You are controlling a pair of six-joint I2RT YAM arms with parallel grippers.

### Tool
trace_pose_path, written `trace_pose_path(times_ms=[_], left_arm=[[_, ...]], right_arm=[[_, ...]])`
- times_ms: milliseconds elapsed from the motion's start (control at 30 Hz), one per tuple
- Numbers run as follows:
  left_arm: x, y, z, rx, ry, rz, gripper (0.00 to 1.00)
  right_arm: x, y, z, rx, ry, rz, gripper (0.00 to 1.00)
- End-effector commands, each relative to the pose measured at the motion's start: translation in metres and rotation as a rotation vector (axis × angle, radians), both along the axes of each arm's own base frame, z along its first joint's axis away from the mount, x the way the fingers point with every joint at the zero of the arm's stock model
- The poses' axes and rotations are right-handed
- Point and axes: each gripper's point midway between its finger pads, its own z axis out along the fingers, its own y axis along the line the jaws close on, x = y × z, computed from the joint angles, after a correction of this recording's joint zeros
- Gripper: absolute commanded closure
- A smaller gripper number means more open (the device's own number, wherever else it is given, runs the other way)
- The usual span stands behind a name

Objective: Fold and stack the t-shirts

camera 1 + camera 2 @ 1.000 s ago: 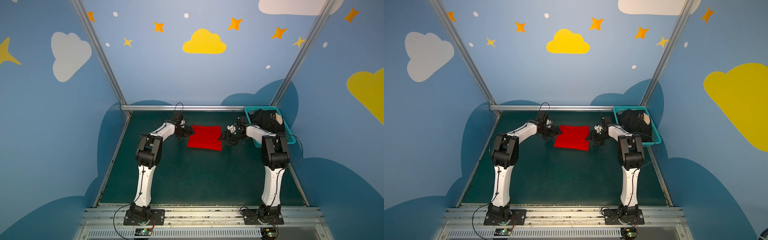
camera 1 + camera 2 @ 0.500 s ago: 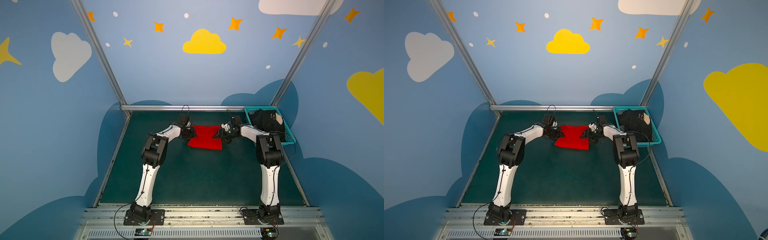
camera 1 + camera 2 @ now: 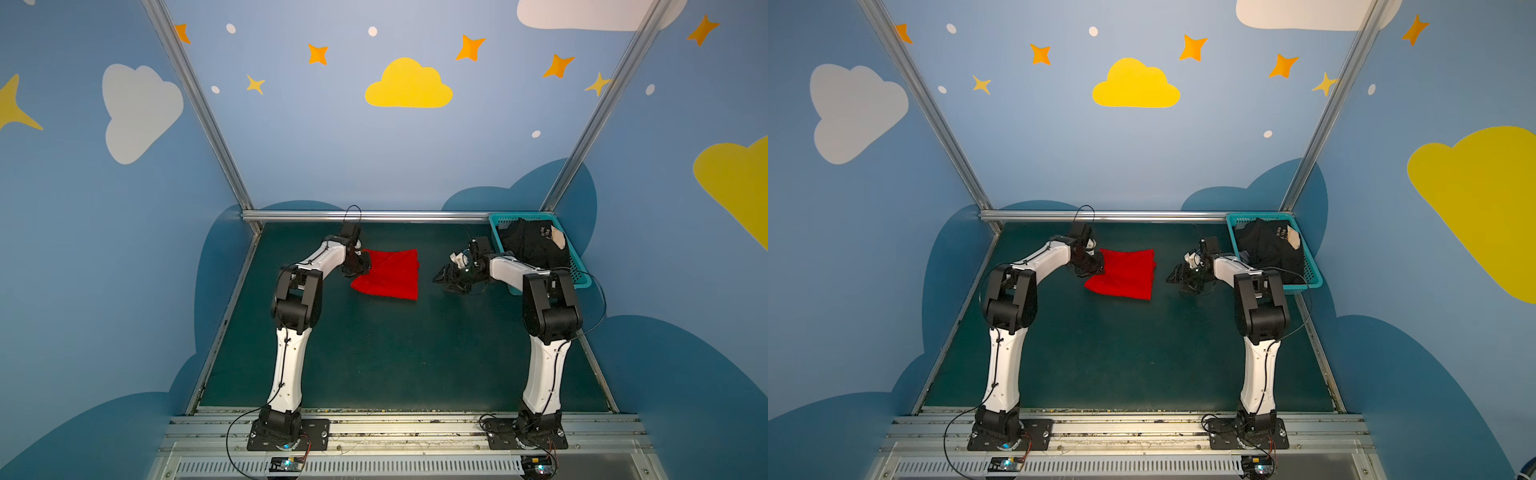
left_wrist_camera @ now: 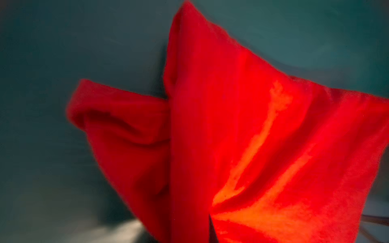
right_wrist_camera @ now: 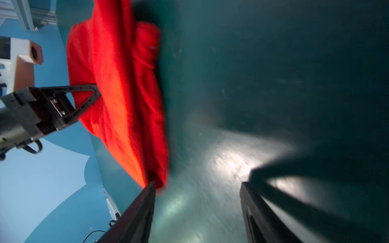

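Observation:
The red t-shirt (image 3: 390, 274) (image 3: 1125, 276) lies folded on the green mat at the back, left of the middle. My left gripper (image 3: 360, 266) (image 3: 1096, 268) is shut on its left edge, and the red cloth (image 4: 231, 126) fills the left wrist view, hiding the jaws. The right wrist view shows the left gripper's finger (image 5: 86, 94) on the raised red cloth (image 5: 117, 84). My right gripper (image 3: 442, 279) (image 3: 1177, 277) (image 5: 197, 189) stands open over bare mat, just right of the shirt and holding nothing. The black t-shirts (image 3: 532, 245) (image 3: 1271, 245) sit heaped in the basket.
A teal lattice basket (image 3: 582, 282) (image 3: 1313, 282) stands in the back right corner behind the right arm. A metal rail (image 3: 374, 216) runs along the back edge of the mat. Blue walls close in the left, right and back.
My left gripper has shut on the red t-shirt's left edge and drawn the shirt to the left. My right gripper has pulled back to the right, away from the shirt, still open.

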Motion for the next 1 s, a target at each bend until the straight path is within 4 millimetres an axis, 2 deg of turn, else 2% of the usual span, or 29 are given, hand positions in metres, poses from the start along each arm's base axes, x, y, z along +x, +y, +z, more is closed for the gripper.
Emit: trace_pose_path(times_ms=[0, 167, 467, 600, 733, 967], left_arm=[[-0.012, 0.067, 0.019, 0.166, 0.043, -0.027, 0.95], [-0.008, 0.136, 0.013, 0.272, 0.084, -0.002, 0.95], [0.012, 0.228, 0.003, 0.388, 0.117, 0.037, 0.95], [0.029, 0.256, 0.007, 0.37, 0.079, 0.096, 0.95], [0.046, 0.286, 0.012, 0.422, 0.013, 0.177, 0.95], [0.061, 0.316, 0.012, 0.49, -0.049, 0.213, 0.95]], right_arm=[[-0.002, -0.006, 0.028, -0.003, -0.07, 0.0, 0.35], [-0.007, -0.006, 0.04, 0.01, -0.089, 0.014, 0.35], [-0.014, -0.014, 0.041, -0.034, -0.081, 0.01, 0.36], [-0.014, -0.016, 0.037, -0.055, -0.059, 0.0, 0.36], [-0.013, -0.017, 0.035, -0.075, -0.042, -0.002, 0.37], [-0.01, -0.011, 0.032, -0.094, -0.018, 0.008, 0.38]])
